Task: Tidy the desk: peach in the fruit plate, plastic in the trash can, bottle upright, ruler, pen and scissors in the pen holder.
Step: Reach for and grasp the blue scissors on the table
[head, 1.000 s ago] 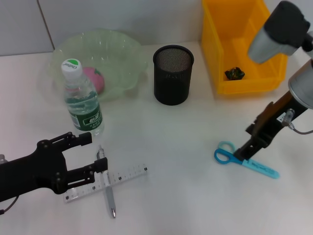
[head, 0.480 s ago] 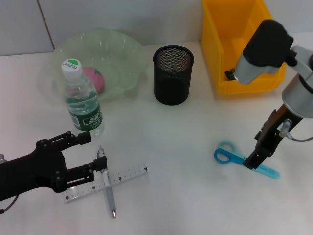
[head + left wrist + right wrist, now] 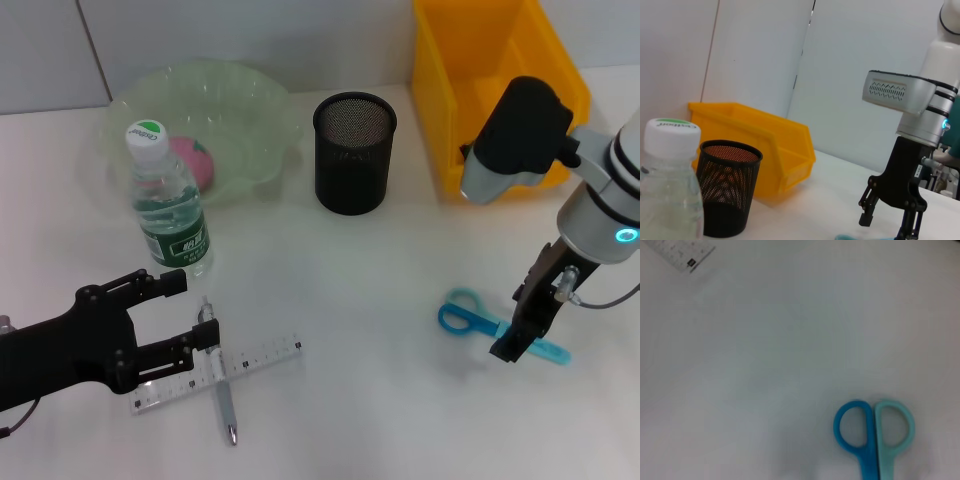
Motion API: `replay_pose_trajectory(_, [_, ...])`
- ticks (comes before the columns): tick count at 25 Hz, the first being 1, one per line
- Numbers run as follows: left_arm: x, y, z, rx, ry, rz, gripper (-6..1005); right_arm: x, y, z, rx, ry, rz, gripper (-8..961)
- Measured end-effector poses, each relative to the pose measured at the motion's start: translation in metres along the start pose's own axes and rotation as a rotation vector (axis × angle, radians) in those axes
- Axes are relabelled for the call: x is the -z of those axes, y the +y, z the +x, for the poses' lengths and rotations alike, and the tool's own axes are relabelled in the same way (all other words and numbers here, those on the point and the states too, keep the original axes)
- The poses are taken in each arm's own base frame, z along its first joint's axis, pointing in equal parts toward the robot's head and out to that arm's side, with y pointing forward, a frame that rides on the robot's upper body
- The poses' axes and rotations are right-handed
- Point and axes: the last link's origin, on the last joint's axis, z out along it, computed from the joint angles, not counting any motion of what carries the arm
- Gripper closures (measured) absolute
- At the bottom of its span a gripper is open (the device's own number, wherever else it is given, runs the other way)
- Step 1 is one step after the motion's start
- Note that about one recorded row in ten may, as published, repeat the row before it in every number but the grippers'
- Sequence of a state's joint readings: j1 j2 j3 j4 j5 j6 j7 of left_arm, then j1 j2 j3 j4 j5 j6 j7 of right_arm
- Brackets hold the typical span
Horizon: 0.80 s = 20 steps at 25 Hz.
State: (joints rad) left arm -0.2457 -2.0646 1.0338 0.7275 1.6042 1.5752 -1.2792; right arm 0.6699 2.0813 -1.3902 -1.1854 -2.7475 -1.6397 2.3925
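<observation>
The scissors (image 3: 462,317) lie flat on the desk (image 3: 380,380) at the right, and their blue loop handles (image 3: 874,430) show at the bottom right of the right wrist view. My right gripper (image 3: 512,338) hangs open just over the blade cover; the left wrist view shows it (image 3: 887,225) with fingers apart. My left gripper (image 3: 188,310) stands open at the front left, its near finger over the crossed pen (image 3: 222,390) and ruler (image 3: 262,355). The bottle (image 3: 170,210) stands upright. The peach (image 3: 192,160) lies in the fruit plate (image 3: 250,95). My right arm hides the plastic.
The pen holder (image 3: 353,150) stands at the back centre with the yellow trash can (image 3: 450,90) to its right. My right forearm reaches across the trash can's front corner. Bare desk lies between the ruler and the scissors.
My right arm has swung in over the trash can's front, and its gripper has shifted from the scissors' handles towards the blade cover and come lower. The left arm has not moved.
</observation>
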Motion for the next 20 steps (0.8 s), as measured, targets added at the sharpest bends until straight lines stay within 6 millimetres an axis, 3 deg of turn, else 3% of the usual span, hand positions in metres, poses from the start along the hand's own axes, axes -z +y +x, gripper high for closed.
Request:
replay_pose_trajectory(17, [0.0,0.0,0.0,0.009,0.007,0.0,203,-0.011,-0.002,-0.002,-0.002,-0.017,0.002,268])
replay_pose_trajectory(20, [0.0,0.0,0.0,0.009,0.008,0.0,203,-0.011,-0.002,-0.002,0.0,-0.018,0.0,327])
